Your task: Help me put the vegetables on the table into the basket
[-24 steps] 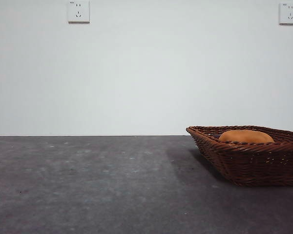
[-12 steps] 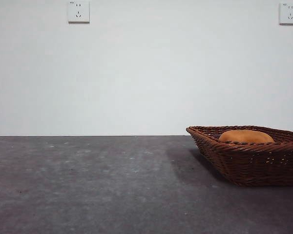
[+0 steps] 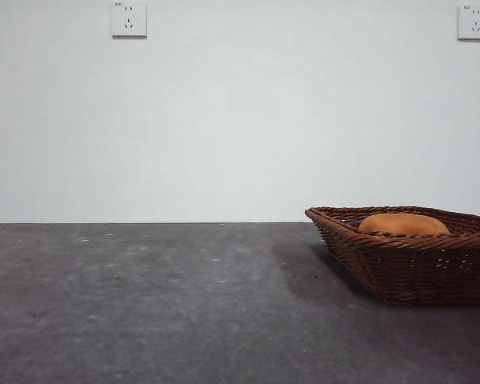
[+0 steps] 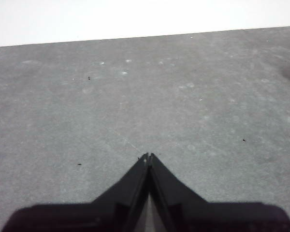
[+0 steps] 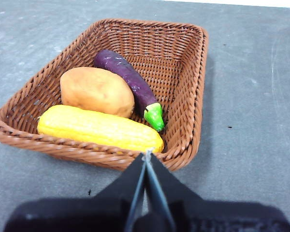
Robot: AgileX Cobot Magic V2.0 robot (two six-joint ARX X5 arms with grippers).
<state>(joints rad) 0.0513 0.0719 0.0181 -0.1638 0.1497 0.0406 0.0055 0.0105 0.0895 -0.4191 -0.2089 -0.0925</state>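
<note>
The wicker basket (image 5: 191, 92) holds all three vegetables in the right wrist view: the orange-brown potato (image 5: 96, 91), the yellow corn cob (image 5: 99, 129) along the near wall, and the purple eggplant (image 5: 128, 82) with its green stem. My right gripper (image 5: 147, 154) hovers shut and empty just outside the basket's near rim. In the front view the basket (image 3: 408, 268) sits at the right edge of the table (image 3: 160, 304), with only the potato (image 3: 402, 224) showing above its rim. My left gripper (image 4: 148, 156) is shut and empty over bare table (image 4: 145, 96).
Two wall sockets (image 3: 129, 18) hang on the white wall behind the table. Neither arm shows in the front view.
</note>
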